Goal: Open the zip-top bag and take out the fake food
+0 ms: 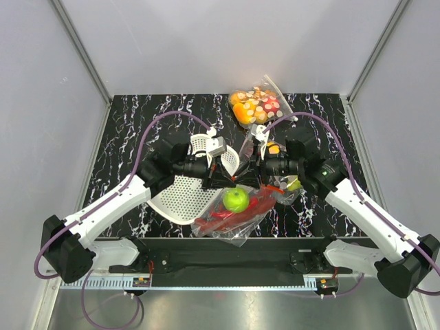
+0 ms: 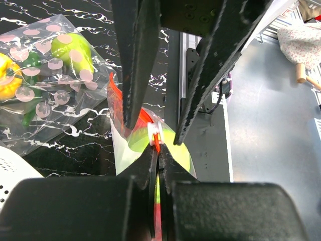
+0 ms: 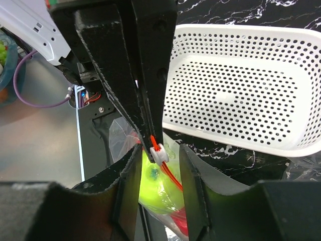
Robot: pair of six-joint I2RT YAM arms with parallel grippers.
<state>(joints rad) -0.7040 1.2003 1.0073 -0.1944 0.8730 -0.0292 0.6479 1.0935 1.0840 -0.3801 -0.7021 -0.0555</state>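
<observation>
Jaws of the left gripper pinch the orange-red zip strip of the zip-top bag at the worktop's near edge; the right gripper stands half apart astride the white slider. Inside lie the apple and lobster.

Robot lab: encl. test table

No words to read
No letters, numbers, labels or signs can be read anywhere. The spots on the dotted bag are just a pattern.
</observation>
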